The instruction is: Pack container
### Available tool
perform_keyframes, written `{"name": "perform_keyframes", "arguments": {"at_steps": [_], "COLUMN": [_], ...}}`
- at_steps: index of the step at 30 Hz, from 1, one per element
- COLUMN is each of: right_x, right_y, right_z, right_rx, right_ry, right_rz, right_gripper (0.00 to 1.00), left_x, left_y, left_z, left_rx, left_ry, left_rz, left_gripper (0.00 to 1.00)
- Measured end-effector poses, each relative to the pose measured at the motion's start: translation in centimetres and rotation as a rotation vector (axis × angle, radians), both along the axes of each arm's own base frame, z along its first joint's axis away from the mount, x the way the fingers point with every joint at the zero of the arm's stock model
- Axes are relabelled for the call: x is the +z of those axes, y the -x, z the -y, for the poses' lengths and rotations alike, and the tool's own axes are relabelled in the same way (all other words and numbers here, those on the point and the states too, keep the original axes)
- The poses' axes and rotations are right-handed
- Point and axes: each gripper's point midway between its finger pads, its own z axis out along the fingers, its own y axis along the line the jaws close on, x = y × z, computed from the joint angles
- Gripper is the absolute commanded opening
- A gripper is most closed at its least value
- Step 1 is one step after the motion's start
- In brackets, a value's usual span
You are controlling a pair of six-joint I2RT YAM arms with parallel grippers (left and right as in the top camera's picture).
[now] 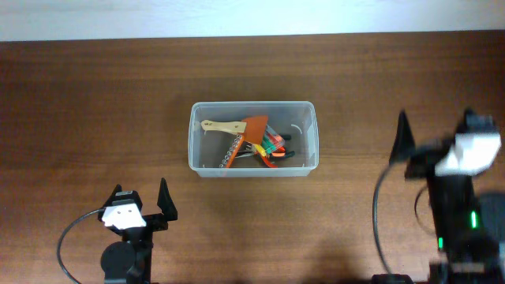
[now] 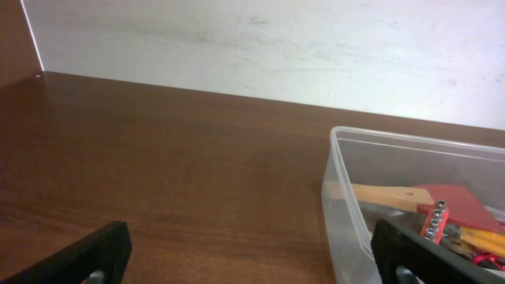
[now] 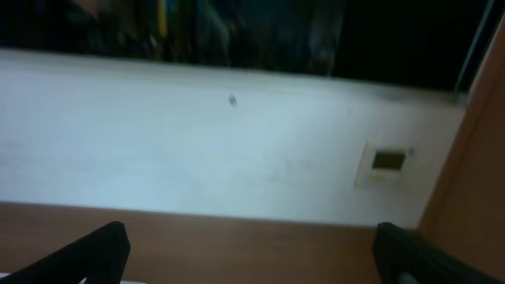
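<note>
Both pincers stand spread wide and hold nothing. The left gripper [image 1: 142,199] sits low near the front edge of the table [image 1: 87,102], left of centre, and in its wrist view the jaws frame bare wood with a corner of the tub at the right. The right gripper [image 1: 435,136] is at the far right, blurred from overhead, its camera looking across the back of the table toward the wall [image 3: 197,142]. The container [image 1: 192,142] rests in the middle of the table, long side running left to right, well apart from both grippers. Inside it lies a jumble of hand tools [image 1: 264,148] with orange, green and black parts, and a spatula [image 1: 254,126] with a pale wooden handle and orange-red blade lies on top. The tabletop is dark reddish-brown wood with a faint sheen, its grain running left to right. Behind it the wall is off-white and lightly scuffed. It carries a small pale plate [image 3: 387,162] with a dark inset, and beside that a wooden panel [image 3: 483,181] rises at the right. Above the pale band everything is dark and too blurred to make out.
</note>
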Motion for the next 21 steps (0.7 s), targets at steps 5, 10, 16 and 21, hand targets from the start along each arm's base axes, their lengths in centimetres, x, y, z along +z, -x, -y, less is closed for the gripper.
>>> {"name": "perform_keyframes", "arguments": {"at_steps": [5,10,16,21], "right_x": [-1.0,-2.7,-4.3,-8.1], "right_y": [2.6,3.3,4.5,4.0], "right_z": [-1.1,-1.7,-2.5,-3.0], "right_rx": [0.058,0.088,0.13,0.151], "right_ry": [0.008,0.018,0.022,0.019], "right_rz": [0.08,0.168,0.272,0.236], "right_gripper": [0.99,0.99,0.99,0.99], "left_x": [0.0,0.0,0.0,0.0], "left_y": [0.0,0.0,0.0,0.0], "left_z": [0.0,0.0,0.0,0.0], "left_rx": [0.0,0.0,0.0,0.0], "left_ry": [0.0,0.0,0.0,0.0], "left_rz": [0.0,0.0,0.0,0.0], "left_gripper": [0.99,0.99,0.99,0.99]}}
